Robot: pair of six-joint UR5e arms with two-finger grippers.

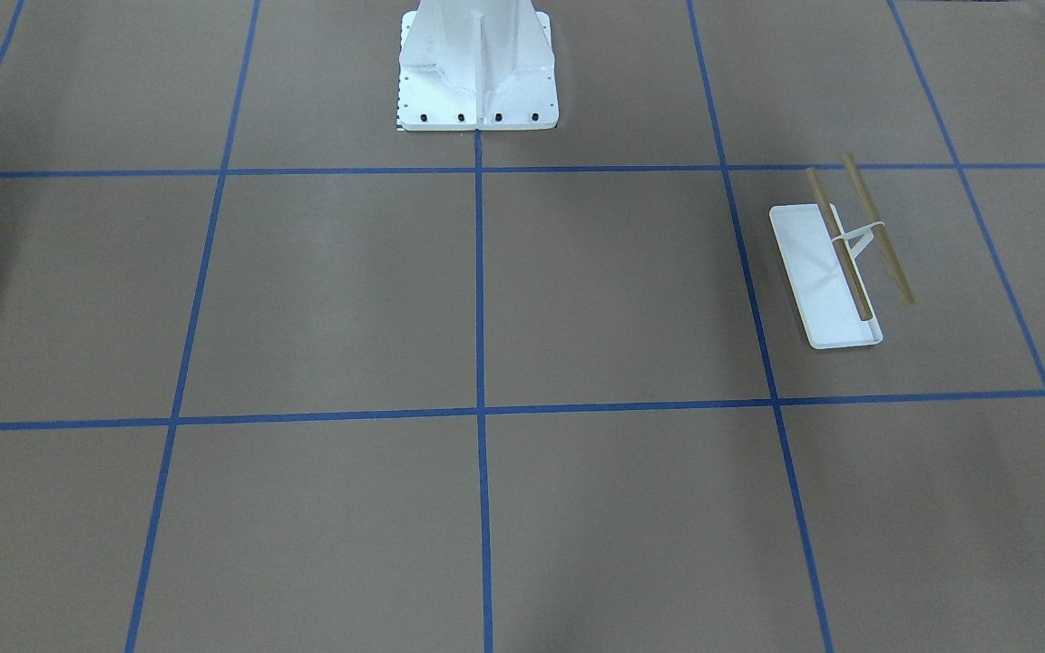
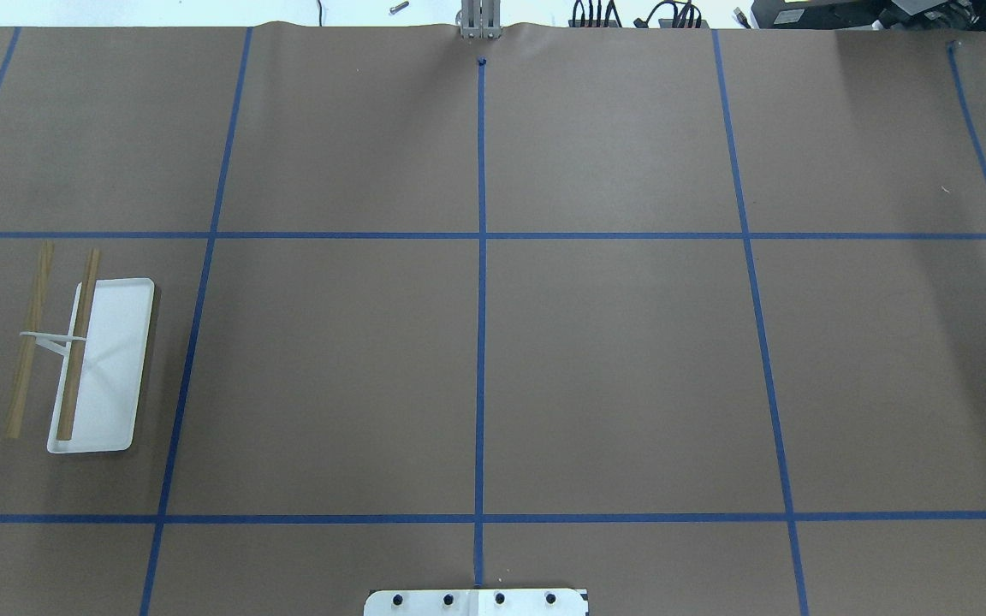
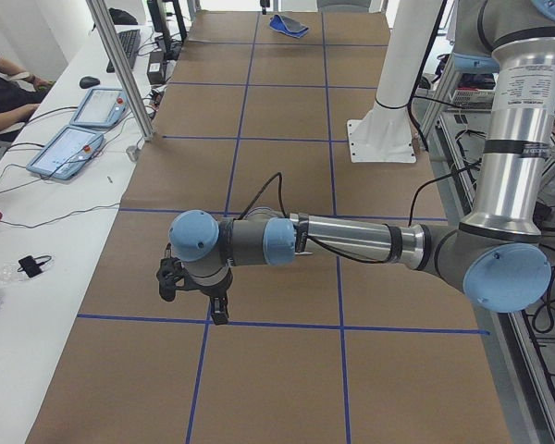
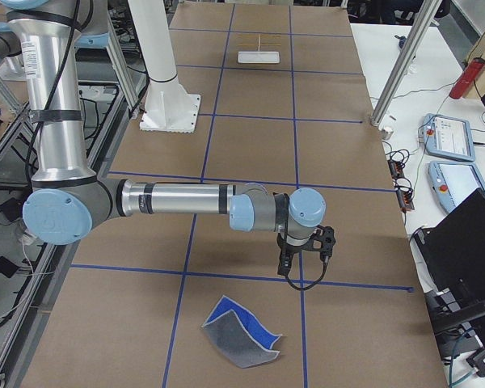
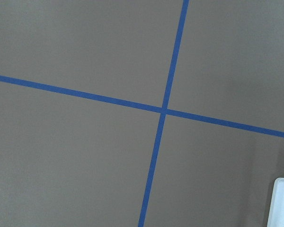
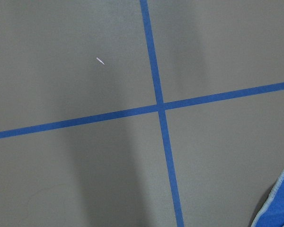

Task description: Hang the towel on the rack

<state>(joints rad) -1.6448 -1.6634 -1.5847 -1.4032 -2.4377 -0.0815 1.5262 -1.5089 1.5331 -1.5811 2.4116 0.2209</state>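
The rack (image 1: 835, 272) stands on the table on my left side, with a white tray base and two tan rods; it also shows in the overhead view (image 2: 99, 364) and far off in the exterior right view (image 4: 259, 48). A corner of its tray (image 5: 283, 203) shows in the left wrist view. The towel (image 4: 242, 333), grey with a blue face, lies crumpled at the table's right end; its blue edge (image 6: 280, 203) shows in the right wrist view. My left gripper (image 3: 192, 294) and right gripper (image 4: 303, 257) hang above the table. I cannot tell whether they are open or shut.
The white robot pedestal (image 1: 477, 73) is bolted at the table's near middle. Blue tape lines grid the brown table (image 2: 613, 368). A side bench holds tablets (image 4: 449, 137) and cables. A person (image 3: 0, 83) sits beside it.
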